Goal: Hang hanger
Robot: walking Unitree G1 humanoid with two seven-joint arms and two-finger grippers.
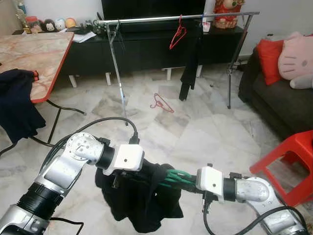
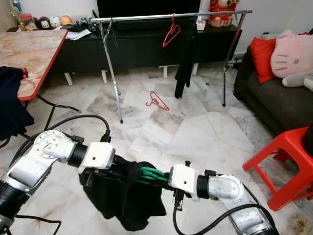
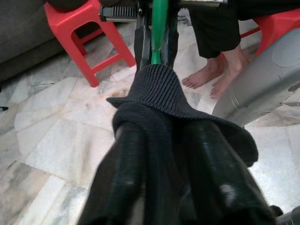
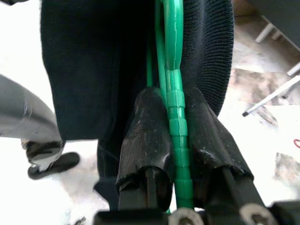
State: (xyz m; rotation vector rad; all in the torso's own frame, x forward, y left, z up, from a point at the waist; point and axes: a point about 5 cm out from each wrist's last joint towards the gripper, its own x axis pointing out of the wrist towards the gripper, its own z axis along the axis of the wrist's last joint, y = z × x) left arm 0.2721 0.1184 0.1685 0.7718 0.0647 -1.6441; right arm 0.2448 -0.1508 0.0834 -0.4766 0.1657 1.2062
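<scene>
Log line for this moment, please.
right end effector: shut on green hanger | left end effector: inside black garment | rail: ahead, not reached

rack (image 1: 146, 19) stands ahead, table (image 1: 44, 54) left, sofa (image 1: 279, 103) right.

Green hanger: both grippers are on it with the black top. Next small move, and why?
Probably work the black top further onto the green hanger. The right gripper is shut on the hanger, and the left gripper has its fingers inside the fabric. The top is bunched around one end rather than hanging square, and the clothes rail is across the room, so hanging comes later.
</scene>
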